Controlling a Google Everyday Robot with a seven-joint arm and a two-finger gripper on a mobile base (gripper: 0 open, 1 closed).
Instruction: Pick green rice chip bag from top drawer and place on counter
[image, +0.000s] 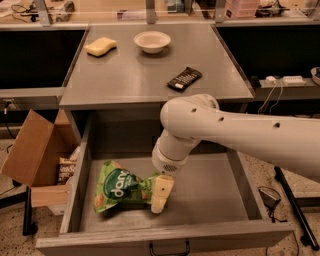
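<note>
The green rice chip bag (119, 188) lies crumpled on the floor of the open top drawer (210, 200), at its left side. My gripper (160, 194) hangs from the white arm (240, 137) down inside the drawer, its cream fingers touching the bag's right end. The counter (130, 75) is the grey tabletop above the drawer.
On the counter lie a yellow sponge (101, 46), a white bowl (152, 41) and a small black wrapped bar (184, 78). An open cardboard box (35, 152) stands on the floor left of the drawer. Cables and a power strip (282, 80) are at the right.
</note>
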